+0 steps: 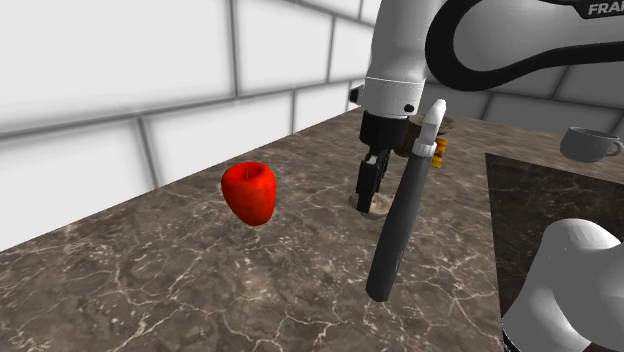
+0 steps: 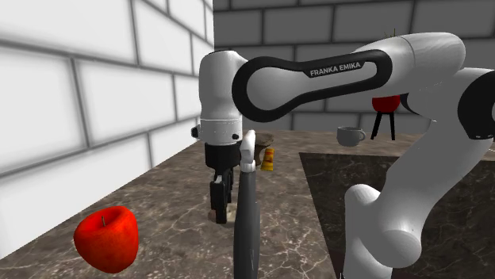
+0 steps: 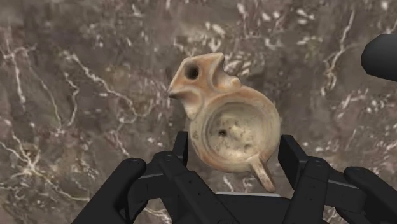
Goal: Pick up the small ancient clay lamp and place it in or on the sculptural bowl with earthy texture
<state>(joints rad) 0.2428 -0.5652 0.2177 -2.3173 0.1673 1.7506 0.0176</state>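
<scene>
The end effector [image 3: 235,151] is released. Its two black fingers [image 3: 181,151] stand apart on either side of the clay lamp [image 3: 232,124], and whether they touch its sides cannot be told. The lamp lies flat on the brown marbled tabletop [image 3: 70,76]. It is pale tan, with a round hollowed body between the fingers, a pierced spout pointing away from the end effector, and a short handle stub reaching back toward the palm.

In the shoulder view the end effector [image 1: 368,188] hangs straight down over the lamp [image 1: 375,206]. The lamp sits about midway between the tabletop's edge along the white tiled wall [image 1: 120,70] and a dark inset panel [image 1: 545,220] on the tabletop's other side.

A tall slim dark rod [image 1: 395,240] with a white top stands just beside the lamp, on the side toward the panel. It leans up past the arm's wrist and covers part of the end effector's flank in the shoulder view. In the second exterior view the same rod [image 2: 247,218] stands just right of the end effector's fingers, which hide most of the lamp.

A red apple [image 1: 249,192] lies well apart from the lamp, closer to the wall edge. Behind the wrist, farther along the tabletop, a brown thing [image 1: 410,142] is mostly hidden by the arm, with a small yellow item [image 1: 439,152] next to it. A pale cup [image 1: 590,143] stands beyond the panel's far edge. In the second exterior view a red object on black legs [image 2: 386,108] stands behind the cup [image 2: 349,136].
</scene>
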